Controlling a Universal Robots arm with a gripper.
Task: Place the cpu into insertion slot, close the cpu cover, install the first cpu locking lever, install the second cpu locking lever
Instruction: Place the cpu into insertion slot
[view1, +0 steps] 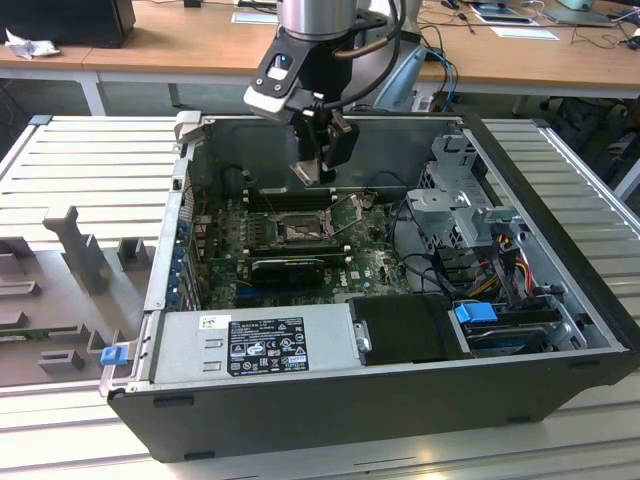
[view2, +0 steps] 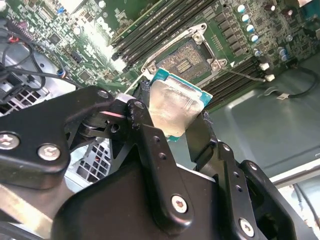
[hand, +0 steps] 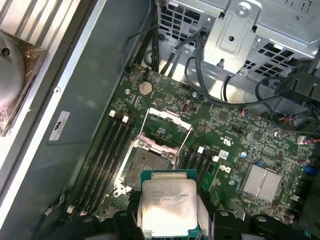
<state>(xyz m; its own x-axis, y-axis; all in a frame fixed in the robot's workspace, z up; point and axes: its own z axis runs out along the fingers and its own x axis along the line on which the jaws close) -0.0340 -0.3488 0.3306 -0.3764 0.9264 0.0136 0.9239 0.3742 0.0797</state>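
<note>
My gripper (view2: 173, 107) is clamped on the cpu (hand: 167, 202), fingers (view2: 150, 131) pressing two opposite edges. I see the chip hanging just above the bare insertion slot (hand: 150, 162).

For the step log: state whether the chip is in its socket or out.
Out. The chip sits pinched between the fingers, above the board; the socket lies bare, its contacts exposed.

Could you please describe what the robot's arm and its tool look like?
The arm is a silver-grey cylinder with a black cable looping beside it. A black-and-white housing sits at the wrist. The tool is black, its fingers built from jointed links fastened with silver screws.
</note>
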